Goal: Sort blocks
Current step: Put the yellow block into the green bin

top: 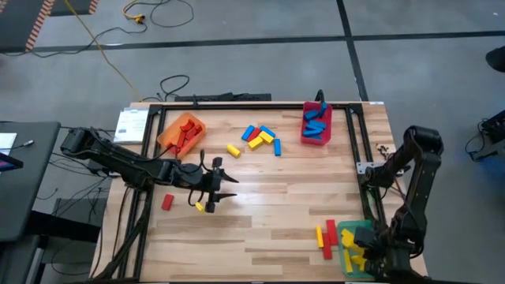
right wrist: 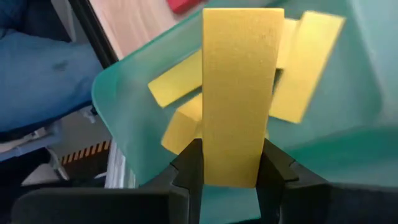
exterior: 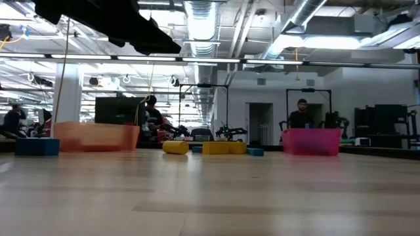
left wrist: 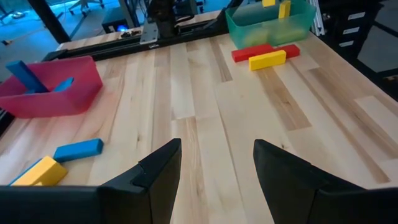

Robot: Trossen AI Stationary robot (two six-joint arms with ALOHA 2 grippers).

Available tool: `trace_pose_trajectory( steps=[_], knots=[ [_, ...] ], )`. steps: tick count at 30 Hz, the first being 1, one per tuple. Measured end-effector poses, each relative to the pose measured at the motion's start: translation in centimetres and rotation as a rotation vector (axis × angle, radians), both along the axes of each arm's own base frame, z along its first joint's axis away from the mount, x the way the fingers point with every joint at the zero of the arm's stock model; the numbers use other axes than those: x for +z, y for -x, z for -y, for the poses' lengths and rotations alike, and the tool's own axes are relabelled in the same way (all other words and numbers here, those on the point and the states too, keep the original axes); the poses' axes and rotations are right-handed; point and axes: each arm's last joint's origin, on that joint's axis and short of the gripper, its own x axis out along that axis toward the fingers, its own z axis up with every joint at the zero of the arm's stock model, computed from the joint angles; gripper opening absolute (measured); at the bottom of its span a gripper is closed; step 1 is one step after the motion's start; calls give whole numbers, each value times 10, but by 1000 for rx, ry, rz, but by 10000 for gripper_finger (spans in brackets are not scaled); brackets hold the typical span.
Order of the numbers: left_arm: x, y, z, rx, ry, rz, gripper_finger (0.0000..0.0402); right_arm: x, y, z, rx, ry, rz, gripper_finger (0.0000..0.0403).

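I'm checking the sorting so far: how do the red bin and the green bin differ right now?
The red bin holds blue blocks, while the green bin holds yellow blocks. The red bin sits at the table's far edge with no arm near it; the green bin sits at the near right corner, where the right gripper holds a yellow block over it. Both are translucent, open-topped containers.

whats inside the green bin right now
Yellow blocks lie loose in the green bin; the right gripper holds another yellow block over them, hiding part of the bin's floor.
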Motion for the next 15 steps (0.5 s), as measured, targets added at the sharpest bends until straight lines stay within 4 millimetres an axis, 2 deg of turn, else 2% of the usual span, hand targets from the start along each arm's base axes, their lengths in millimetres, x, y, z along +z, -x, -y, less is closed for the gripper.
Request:
trace_pose_trajectory(
  steps=[7,15],
  knots=[
    [-2,1,0,5,33,-21,196,-9,-6,-8,-9,-11,-28,121],
    [-7,3,0,21,58,-77,197,-8,-6,-9,-31,-32,-46,129]
  ],
)
